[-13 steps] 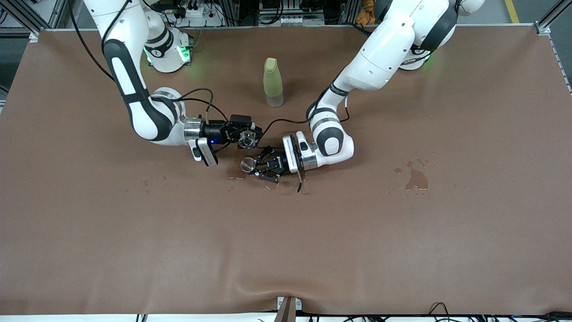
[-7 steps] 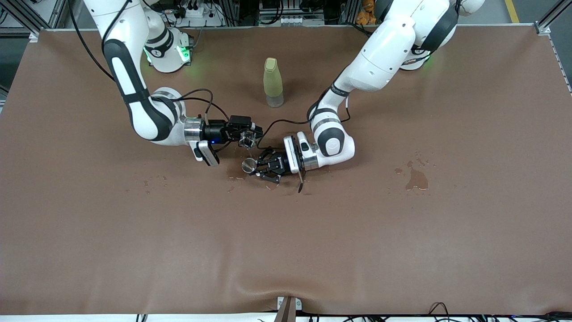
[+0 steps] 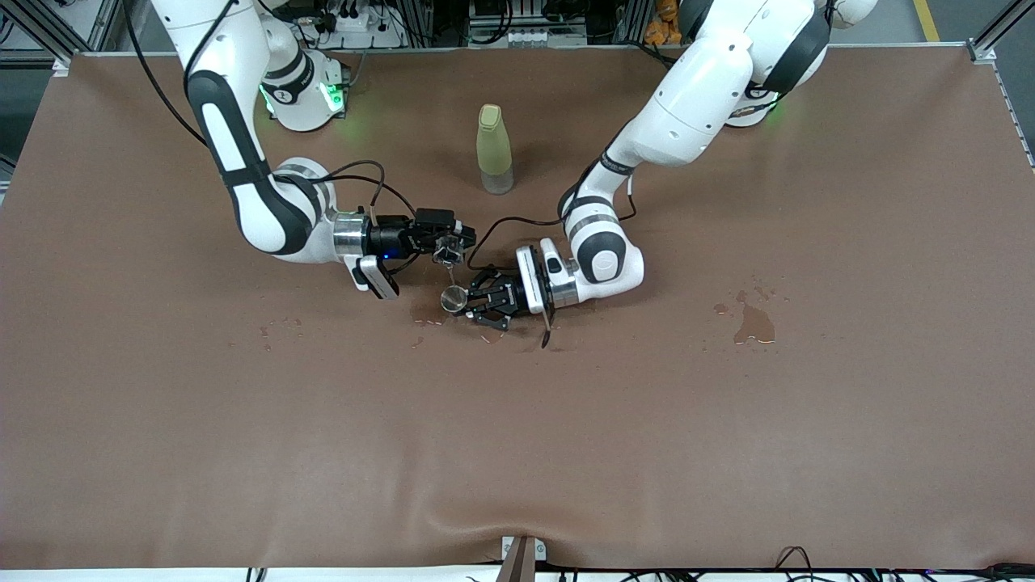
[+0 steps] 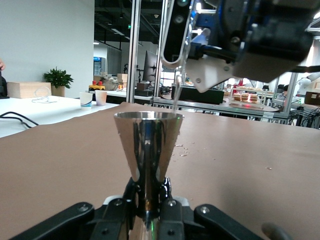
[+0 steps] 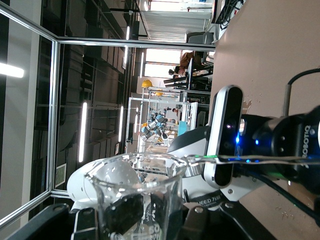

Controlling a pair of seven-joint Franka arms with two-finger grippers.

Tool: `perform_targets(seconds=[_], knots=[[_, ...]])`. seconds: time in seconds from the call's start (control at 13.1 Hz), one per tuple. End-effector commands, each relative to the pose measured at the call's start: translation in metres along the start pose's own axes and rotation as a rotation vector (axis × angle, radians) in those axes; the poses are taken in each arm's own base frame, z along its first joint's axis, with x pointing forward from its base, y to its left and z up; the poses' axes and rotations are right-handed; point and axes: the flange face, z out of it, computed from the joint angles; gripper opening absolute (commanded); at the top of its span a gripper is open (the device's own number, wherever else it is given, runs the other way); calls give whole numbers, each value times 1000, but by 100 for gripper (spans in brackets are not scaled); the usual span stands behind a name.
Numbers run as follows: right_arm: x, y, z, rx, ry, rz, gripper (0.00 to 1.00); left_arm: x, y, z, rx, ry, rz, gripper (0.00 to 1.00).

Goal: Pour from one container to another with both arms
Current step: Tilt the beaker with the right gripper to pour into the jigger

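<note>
Pouring step: under way, by my reading; a thin clear stream shows in the left wrist view falling from the beaker into the jigger.
Right gripper [image 3: 449, 246]: clamped on a glass beaker [image 3: 447, 252], tipped on its side over the jigger; in the right wrist view the beaker [image 5: 137, 192] sits between the fingers.
Left gripper [image 3: 473, 304]: closed on a steel jigger [image 3: 453, 300], held upright by its narrow waist, low over the middle of the table [image 3: 728, 444]; the jigger [image 4: 148, 142] stands mouth up in the left wrist view.
Stream [image 4: 177, 92]: enters at the jigger's rim, close to the edge.
Bottle [image 3: 494, 149]: upright, capped, nearer the arms' bases than both grippers; untouched.
Spills: a wet patch [image 3: 424, 311] on the table just beside the jigger; a puddle [image 3: 755, 323] toward the left arm's end.
Next move calls for: holding the jigger steady and level, then righting the beaker slowly once flow ends.
Risk: overshoot past the rim, judging by the wet patch.
</note>
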Motion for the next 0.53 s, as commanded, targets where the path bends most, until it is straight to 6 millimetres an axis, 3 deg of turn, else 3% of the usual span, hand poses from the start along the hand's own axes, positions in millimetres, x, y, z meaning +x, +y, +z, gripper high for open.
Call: perform_targets(seconds=[0.0, 0.46], knots=[[-3, -12, -1, 2, -6, 20, 0, 10, 16, -8, -16, 25, 17, 0], [-1, -13, -3, 3, -4, 117, 0, 11, 16, -7, -18, 28, 18, 0]])
